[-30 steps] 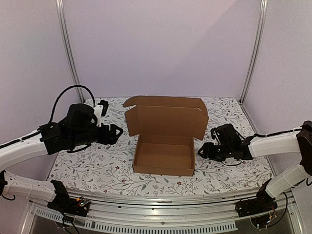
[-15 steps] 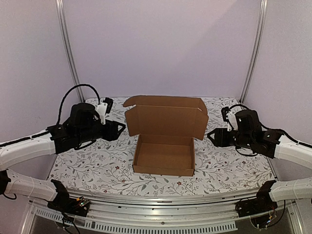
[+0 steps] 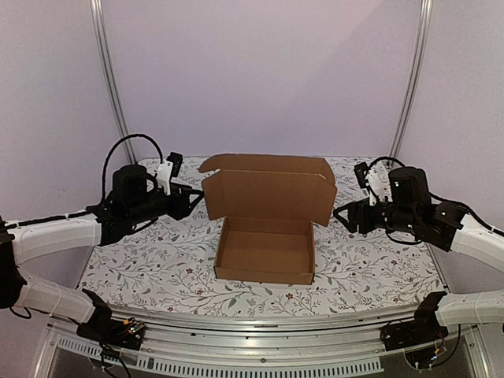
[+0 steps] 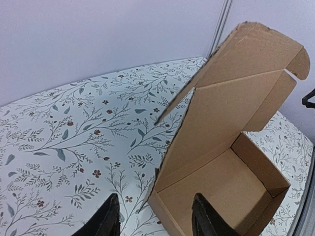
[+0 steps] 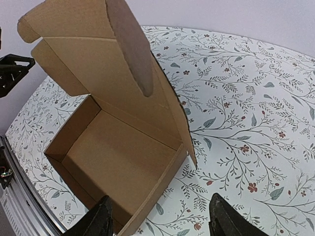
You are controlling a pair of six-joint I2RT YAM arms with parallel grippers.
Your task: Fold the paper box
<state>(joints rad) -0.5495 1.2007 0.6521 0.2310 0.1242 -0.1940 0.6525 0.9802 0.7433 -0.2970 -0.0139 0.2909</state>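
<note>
Box status: paper box (image 3: 264, 250) sits mid-table on the floral cover (image 3: 150, 256), between the two arms. Tray part is formed, four walls up, inside bare. Lid stands upright off the far wall, not closed. Its top flap tips forward, and a small side flap hangs at each upper corner.

Left gripper (image 3: 187, 206) hovers off the box's left side, level with the upright lid and pointing at it, no contact. Left wrist view: both fingers (image 4: 106, 223) spread wide with nothing between them; only the tray's near corner and a patch of floral cover show in the gap.

Right gripper (image 3: 343, 214) is the mirror case on the box's right side, close to the lid's right edge with a small gap and no contact visible. Right wrist view: fingers (image 5: 224, 221) wide apart, nothing held, tray wall and cover showing between them.

Height of either gripper above the cover: cannot tell from these views.
</note>
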